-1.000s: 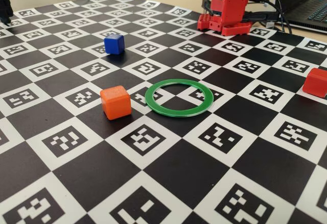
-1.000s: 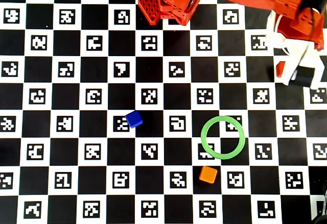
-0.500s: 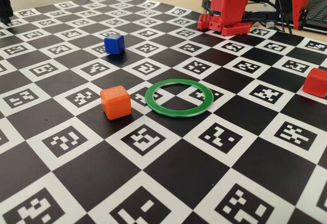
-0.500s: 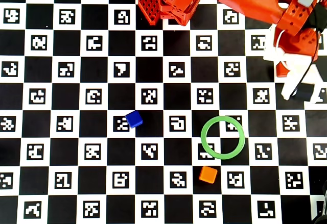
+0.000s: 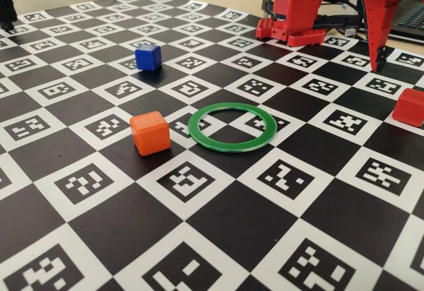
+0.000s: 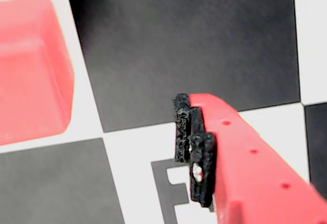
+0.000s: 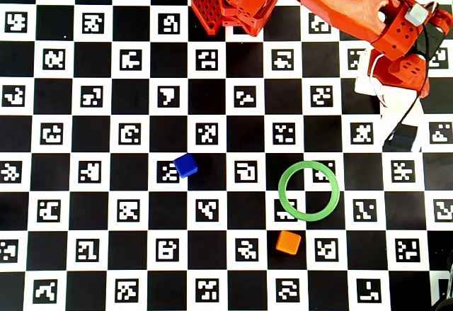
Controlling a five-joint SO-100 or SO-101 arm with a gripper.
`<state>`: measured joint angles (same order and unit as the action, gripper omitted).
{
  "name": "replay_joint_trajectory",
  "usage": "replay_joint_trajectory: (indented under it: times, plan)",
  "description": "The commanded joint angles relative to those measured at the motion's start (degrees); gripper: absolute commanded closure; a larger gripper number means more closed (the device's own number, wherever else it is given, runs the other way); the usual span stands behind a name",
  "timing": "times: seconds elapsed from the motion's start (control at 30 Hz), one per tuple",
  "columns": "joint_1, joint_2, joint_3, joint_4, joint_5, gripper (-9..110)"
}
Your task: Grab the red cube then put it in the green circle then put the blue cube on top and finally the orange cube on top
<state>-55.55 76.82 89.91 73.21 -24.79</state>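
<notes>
Near the right edge of the table in the fixed view, the fingers [image 5: 379, 62] hang tip-down just above the board, arm [image 7: 340, 6] reaching out from the base at the far edge

Red cube [image 5: 409, 107] sits at that right edge, nearer the camera than the fingers and just beside them, not touching. Wrist view has the cube [image 6: 30, 68] at upper left, one red finger [image 6: 245, 168] at lower right with black board between. So the cube lies off to the side of the fingers, not between them. Judgement: next move is a short shift toward it before closing

Only one finger shows clearly; can't tell whether they're open or closed. Nothing held

Green ring [image 7: 308, 190] mid-table, empty. Orange cube [image 7: 288, 242] just beside it on the near side, blue cube [image 7: 185, 165] well apart to its left in the overhead view
</notes>
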Motion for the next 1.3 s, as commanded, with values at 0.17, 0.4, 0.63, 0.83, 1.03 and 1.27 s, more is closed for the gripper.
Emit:
replay_joint_trajectory:
  times: [0.17,0.4,0.63,0.83,1.03,1.27]
  plan:
    - [-1.6,4.1,0.3,-4.0,1.7,59]
    - [-3.4,2.3,1.3,-6.7,2.4,59]
    - [-3.2,0.8,1.8,-8.2,1.9,59]
    - [-2.7,0.3,4.0,-10.7,1.9,59]
    - [-2.6,-0.3,6.3,-13.3,2.1,59]
    - [-2.4,-0.5,6.3,-14.0,2.1,59]
